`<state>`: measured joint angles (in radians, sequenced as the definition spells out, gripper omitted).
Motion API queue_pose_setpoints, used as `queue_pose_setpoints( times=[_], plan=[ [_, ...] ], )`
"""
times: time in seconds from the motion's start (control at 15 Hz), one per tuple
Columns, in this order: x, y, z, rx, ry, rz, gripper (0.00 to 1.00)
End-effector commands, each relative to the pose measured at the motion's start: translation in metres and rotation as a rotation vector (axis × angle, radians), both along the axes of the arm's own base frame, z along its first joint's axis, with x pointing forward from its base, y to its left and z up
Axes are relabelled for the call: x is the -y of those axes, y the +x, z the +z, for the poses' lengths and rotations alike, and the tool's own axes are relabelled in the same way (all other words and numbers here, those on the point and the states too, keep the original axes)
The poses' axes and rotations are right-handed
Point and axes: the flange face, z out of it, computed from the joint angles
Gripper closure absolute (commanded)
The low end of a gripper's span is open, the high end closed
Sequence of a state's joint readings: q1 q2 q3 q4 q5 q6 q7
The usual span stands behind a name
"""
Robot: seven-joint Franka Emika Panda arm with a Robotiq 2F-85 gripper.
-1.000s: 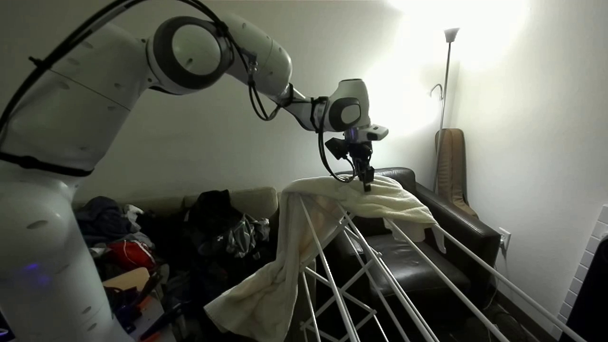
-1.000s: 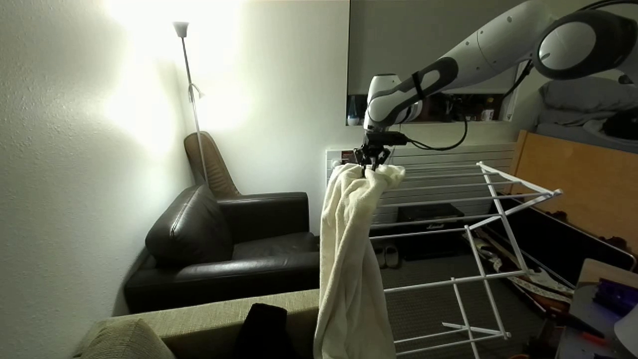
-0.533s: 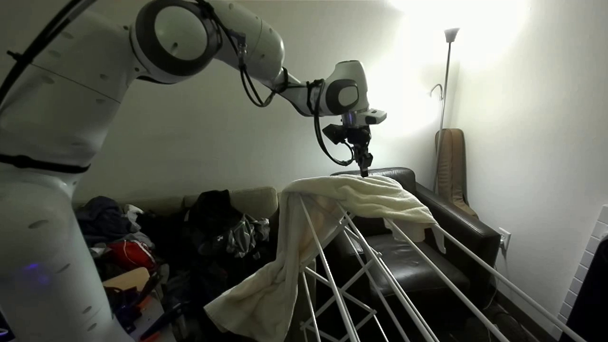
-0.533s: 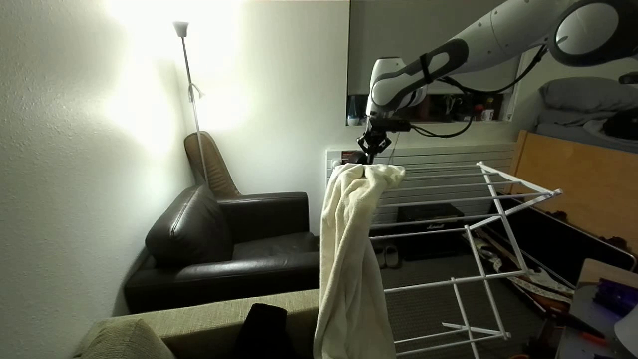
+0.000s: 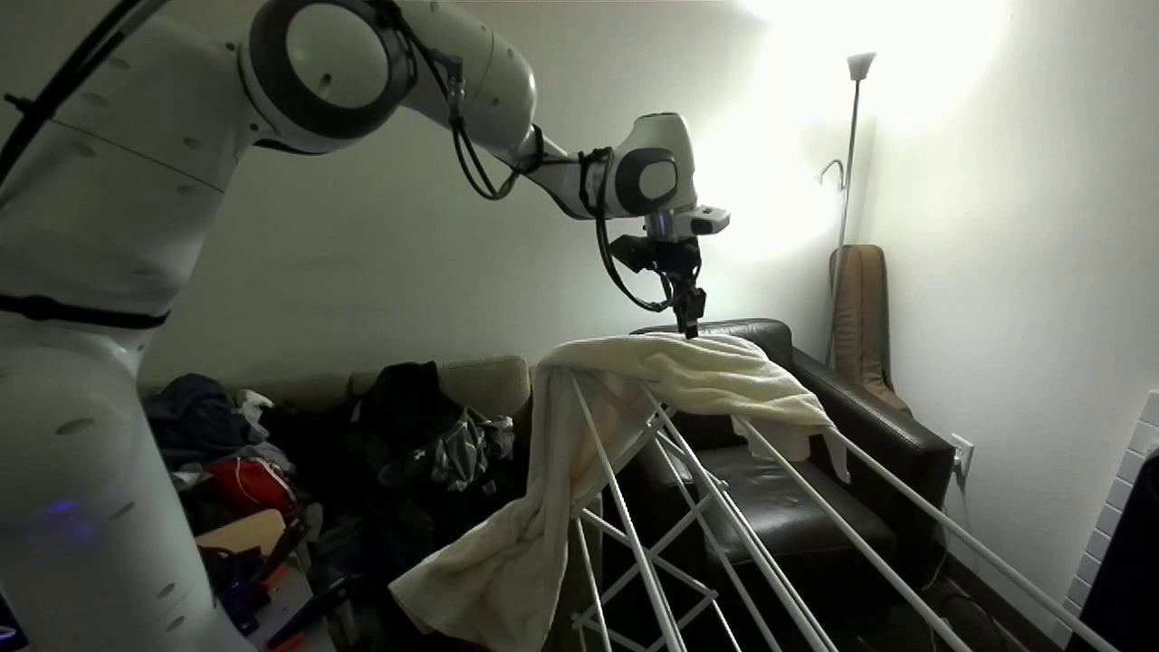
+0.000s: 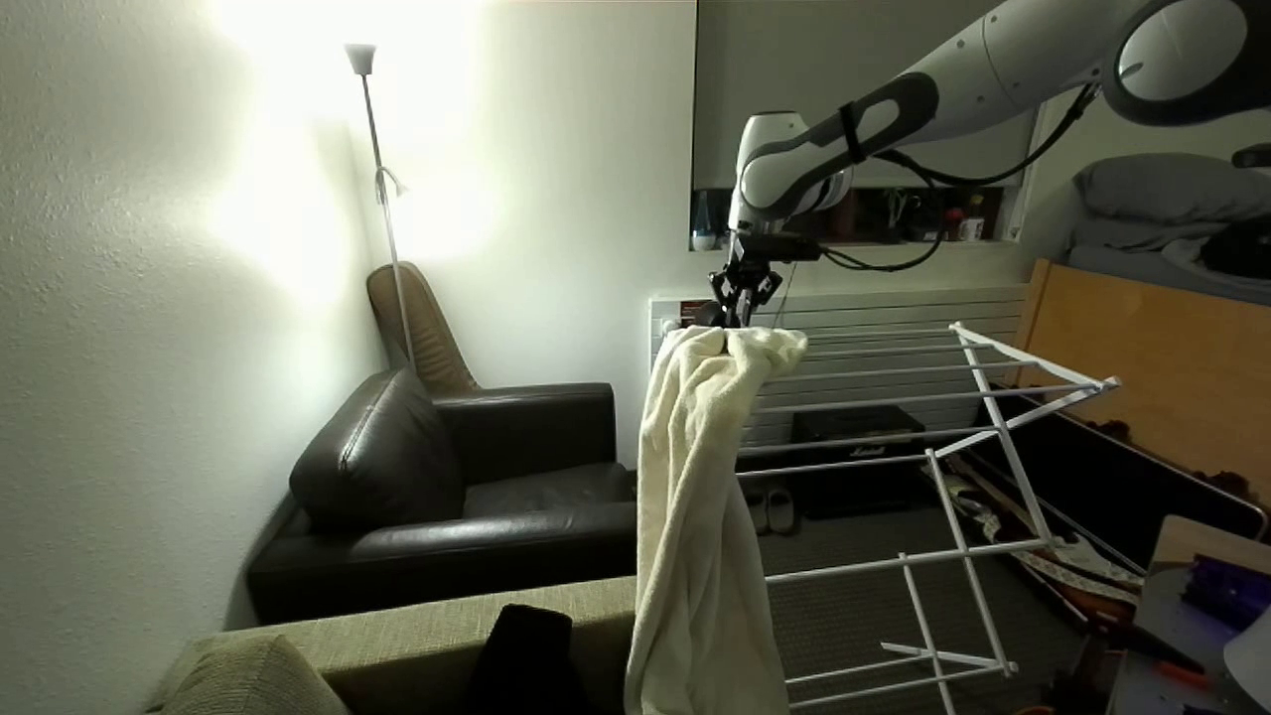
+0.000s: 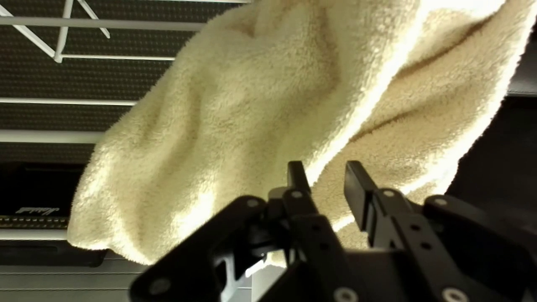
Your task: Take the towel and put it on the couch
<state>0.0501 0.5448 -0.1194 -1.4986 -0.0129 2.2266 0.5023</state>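
Observation:
The towel [image 5: 724, 380], a big cream cloth, drapes over the end of the white drying rack [image 6: 999, 427], its long side hanging down in both exterior views. My gripper [image 5: 691, 335] points down at the towel's top, its fingertips at or just above the cloth; contact cannot be made out. In the wrist view my gripper [image 7: 324, 167] stands partly open, towel folds visible through the gap and nothing pinched. A beige fabric couch [image 6: 427, 621] runs along the near side. Beyond the rack's end is a dark leather seat [image 6: 541, 427] with thick arms.
Dark and coloured clothes [image 5: 249, 484] are heaped on the beige couch. A floor lamp [image 5: 851, 145] and a brown case [image 5: 860, 308] stand in the corner behind the leather seat. The rack's bars spread out beneath and beside the towel.
My gripper has risen from down in the towel's folds to the level of its top. Its fingers came together, then parted a little. The towel stays as it was.

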Motion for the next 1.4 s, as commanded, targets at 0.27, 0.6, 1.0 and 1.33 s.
queue_pose_setpoints(
  times=[0.27,0.6,1.0,1.33],
  plan=[
    [0.003,0.004,-0.003,0.016,-0.005,-0.006,0.38],
    [0.016,0.014,-0.021,0.015,0.022,-0.038,0.06],
    [0.019,0.028,-0.045,0.008,0.076,-0.051,0.00],
    [-0.005,0.044,-0.059,0.015,0.127,-0.040,0.00]
  ],
)
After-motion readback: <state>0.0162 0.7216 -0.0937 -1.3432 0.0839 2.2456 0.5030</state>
